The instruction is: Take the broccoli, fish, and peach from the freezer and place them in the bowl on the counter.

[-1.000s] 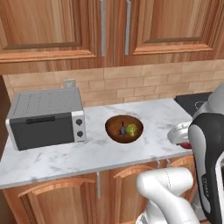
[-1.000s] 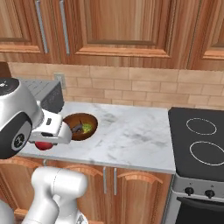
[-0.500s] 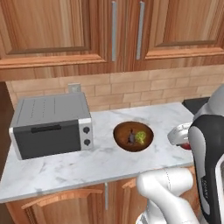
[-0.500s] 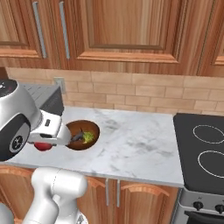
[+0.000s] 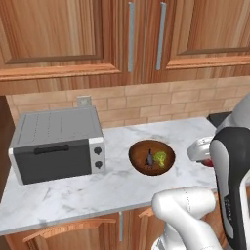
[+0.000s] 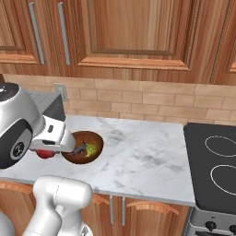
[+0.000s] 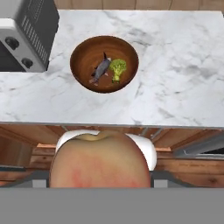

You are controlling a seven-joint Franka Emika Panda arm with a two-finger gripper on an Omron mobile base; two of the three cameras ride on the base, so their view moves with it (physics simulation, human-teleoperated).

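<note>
No brand, label or writing can be read on anything here, not even on the grey toaster oven [image 5: 56,145], whose two knobs are plain. In the hand view the peach [image 7: 99,160] sits clamped in the gripper [image 7: 99,177], big and red-orange in the foreground, hiding the finger tips; in the base views only a red sliver of it shows under the white hand. The bowl [image 7: 104,64] stands on the counter [image 7: 175,70] just beside the toaster oven, holding the fish [image 7: 101,69] and the broccoli [image 7: 117,68] side by side, too small in the base views to make out well. The counter is white grey-veined marble over brown wooden cabinets, with a brick backsplash, an outlet and wooden wall cupboards behind, and a black stove [image 6: 216,166] cut off at the right.
</note>
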